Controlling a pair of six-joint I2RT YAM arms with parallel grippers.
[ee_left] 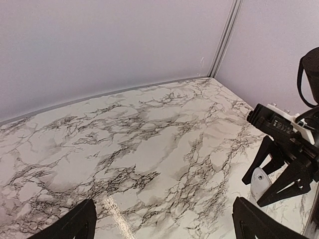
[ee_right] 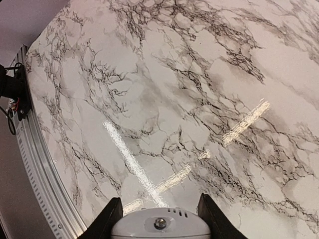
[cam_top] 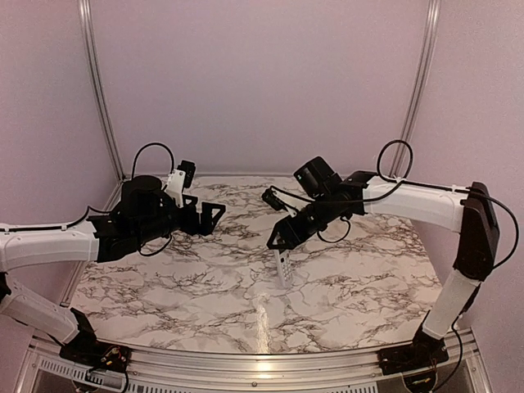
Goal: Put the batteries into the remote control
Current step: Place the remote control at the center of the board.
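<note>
The white remote control (cam_top: 284, 266) hangs end-down above the middle of the marble table (cam_top: 188, 286), its top between the fingers of my right gripper (cam_top: 282, 237), which is shut on it. In the right wrist view the remote's rounded end (ee_right: 159, 226) with a small screw fills the gap of the right gripper (ee_right: 160, 201). My left gripper (cam_top: 214, 214) hovers at the back left, open and holding nothing. In its own view the left gripper (ee_left: 164, 214) has only bare marble between its fingers, with the remote (ee_left: 259, 181) off to the right. No batteries are in view.
Pale walls and two aluminium posts (cam_top: 98, 90) (cam_top: 417, 90) close the back of the table. A metal rail (ee_right: 35, 149) runs along the near edge by the arm bases. The right arm's cables (cam_top: 393, 164) loop above its wrist.
</note>
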